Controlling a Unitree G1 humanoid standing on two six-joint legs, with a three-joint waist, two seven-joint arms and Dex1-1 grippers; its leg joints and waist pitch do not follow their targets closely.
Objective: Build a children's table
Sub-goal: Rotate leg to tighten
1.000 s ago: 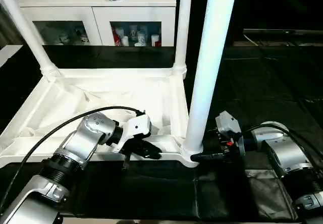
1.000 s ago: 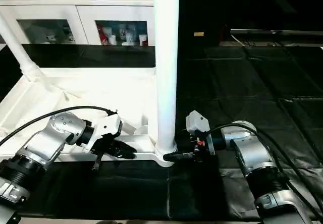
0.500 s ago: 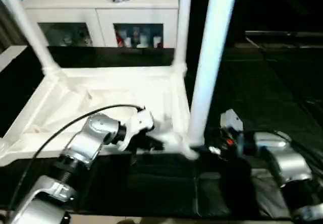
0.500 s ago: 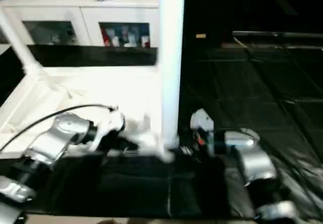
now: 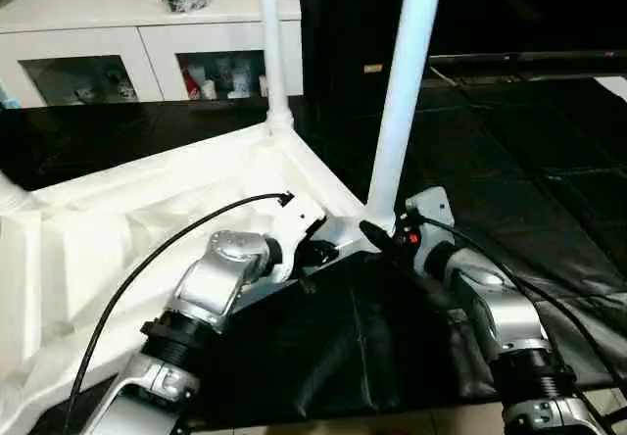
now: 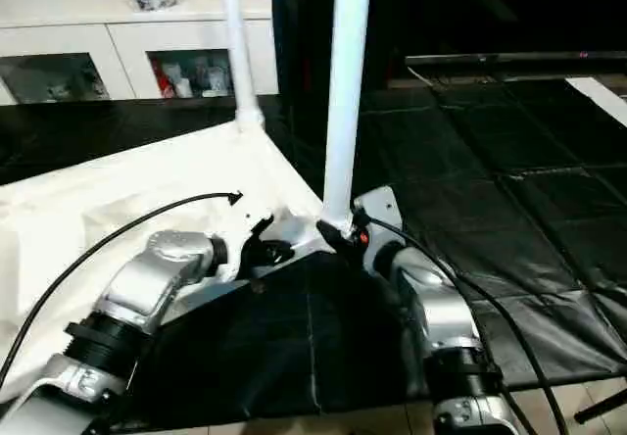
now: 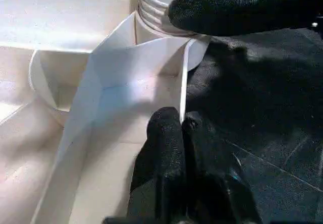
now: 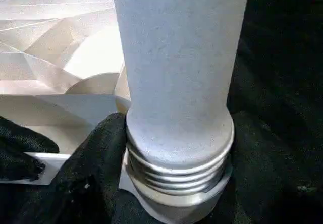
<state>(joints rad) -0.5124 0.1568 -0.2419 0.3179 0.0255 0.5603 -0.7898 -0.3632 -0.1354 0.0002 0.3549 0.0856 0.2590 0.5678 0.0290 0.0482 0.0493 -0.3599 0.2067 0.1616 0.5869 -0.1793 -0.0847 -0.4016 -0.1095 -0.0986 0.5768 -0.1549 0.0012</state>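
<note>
White tabletop now turned (held corner farther); L end effector pinches rim, R grips leg.

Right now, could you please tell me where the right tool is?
In the head views, the right tool is right of centre, at the base of the near white tapered plastic leg, where it enters the corner socket of the upturned white tabletop.

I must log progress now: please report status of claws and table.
Left claw shut on tabletop rim. Right claw around near leg at its base. Far leg standing. Nothing in the way.
</note>
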